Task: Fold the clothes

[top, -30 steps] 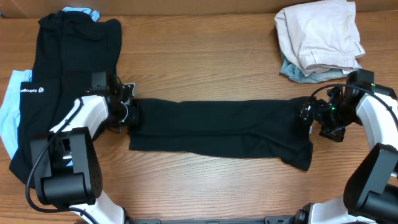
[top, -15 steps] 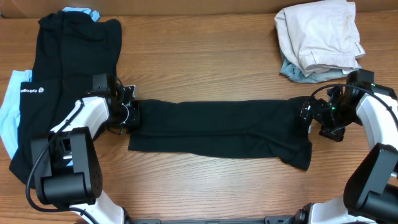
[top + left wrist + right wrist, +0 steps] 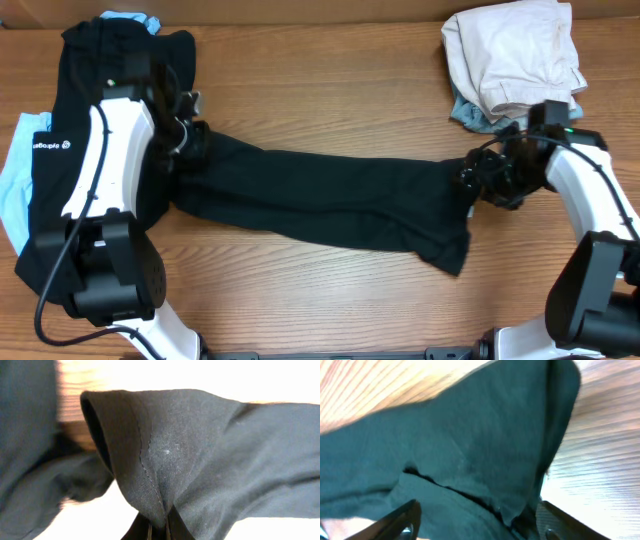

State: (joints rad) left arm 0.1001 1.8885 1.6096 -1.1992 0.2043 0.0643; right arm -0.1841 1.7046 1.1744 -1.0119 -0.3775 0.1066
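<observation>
A black T-shirt, folded into a long band, stretches slantwise across the table. My left gripper is shut on its left end and holds that end raised; in the left wrist view the cloth bunches into the closed fingertips of the left gripper. My right gripper is at the band's right end. In the right wrist view its fingers stand wide apart, and the black cloth lies between them, not pinched.
A black garment with a small white logo lies at the far left over a light blue one. A beige pile sits on a grey-blue garment at the back right. Bare wood shows between them.
My left gripper closed on the shirt's left end, then lifted it up and towards the back left, so the band now lies slanted. The right gripper slid left with the shirt's right end.
</observation>
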